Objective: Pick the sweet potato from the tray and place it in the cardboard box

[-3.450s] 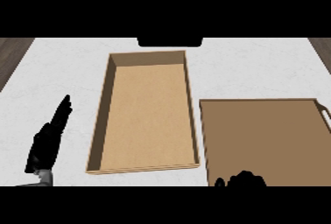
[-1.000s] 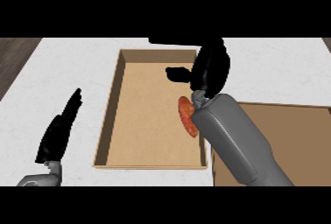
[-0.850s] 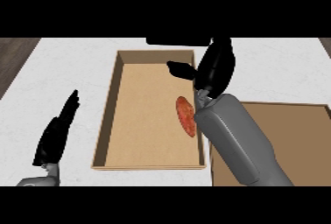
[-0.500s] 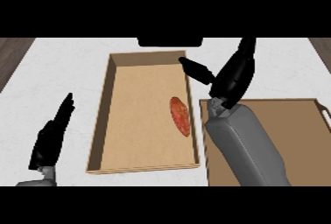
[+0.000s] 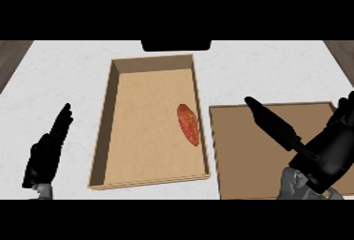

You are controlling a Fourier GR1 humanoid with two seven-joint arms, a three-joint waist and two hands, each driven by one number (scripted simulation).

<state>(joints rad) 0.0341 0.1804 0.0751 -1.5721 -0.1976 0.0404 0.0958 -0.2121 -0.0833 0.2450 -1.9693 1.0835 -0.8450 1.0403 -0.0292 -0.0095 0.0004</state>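
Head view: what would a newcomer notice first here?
The reddish sweet potato lying alone inside the long cardboard box at the centre. Next, the black right hand, fingers spread open, above the brown tray at lower right. The left hand rests open at lower left.

Matt tan cardboard box (image 5: pixel 131 140), plain and smooth-walled; sweet potato (image 5: pixel 188 123) with dull, mottled red-orange skin; brown tray (image 5: pixel 249 159) of flat, unglossed finish; pale, faintly speckled stone-look table (image 5: pixel 62 75). Left robot hand (image 5: pixel 47 154) and right robot hand (image 5: pixel 325 152): smooth matt black.
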